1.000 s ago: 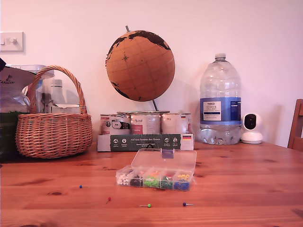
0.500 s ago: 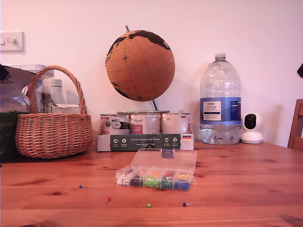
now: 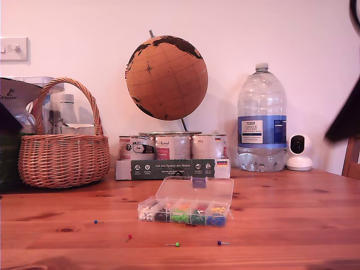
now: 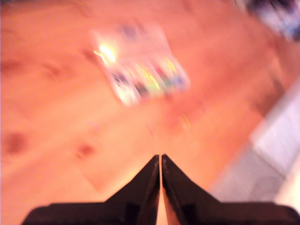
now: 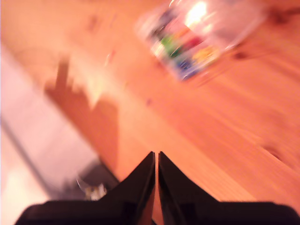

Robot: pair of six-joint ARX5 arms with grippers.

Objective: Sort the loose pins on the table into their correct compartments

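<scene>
Knotty reddish table (image 3: 292, 219) under a pale wall; my first tool (image 4: 161, 161) and second tool (image 5: 156, 158) pressed together.

— Where could a gripper pass?
— Over the bare table (image 3: 292, 216) in front of the clear box (image 3: 188, 203), around the loose pins (image 3: 176, 244).
— And what blocks?
— Behind the box: tins (image 3: 172, 147), globe (image 3: 166, 71), water bottle (image 3: 261, 119); basket (image 3: 63, 152) at the exterior view's left. The wrist views are blurred, possibly a table edge.
</scene>
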